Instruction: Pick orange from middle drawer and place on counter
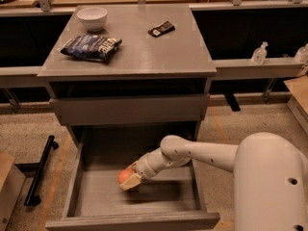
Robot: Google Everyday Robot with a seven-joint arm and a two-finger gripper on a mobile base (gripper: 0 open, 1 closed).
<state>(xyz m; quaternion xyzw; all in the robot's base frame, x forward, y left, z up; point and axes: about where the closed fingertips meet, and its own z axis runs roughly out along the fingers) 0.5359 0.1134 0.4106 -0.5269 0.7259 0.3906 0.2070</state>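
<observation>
The middle drawer [159, 203] is pulled out at the bottom of the grey cabinet. The orange [123, 175] is inside it, over the left part of the floor. My gripper [130, 180] reaches into the drawer from the right and is shut on the orange, with its fingers around the fruit's right and lower side. The orange looks held slightly above the drawer floor. The counter [144, 57] is the flat grey top of the cabinet above.
On the counter are a white bowl [92, 17], a dark chip bag [90, 47] and a small black packet [161, 29]. A closed drawer front [130, 109] sits above the open drawer. Clear bottles [259, 53] stand on a shelf at right. A black bar [38, 170] lies on the floor at left.
</observation>
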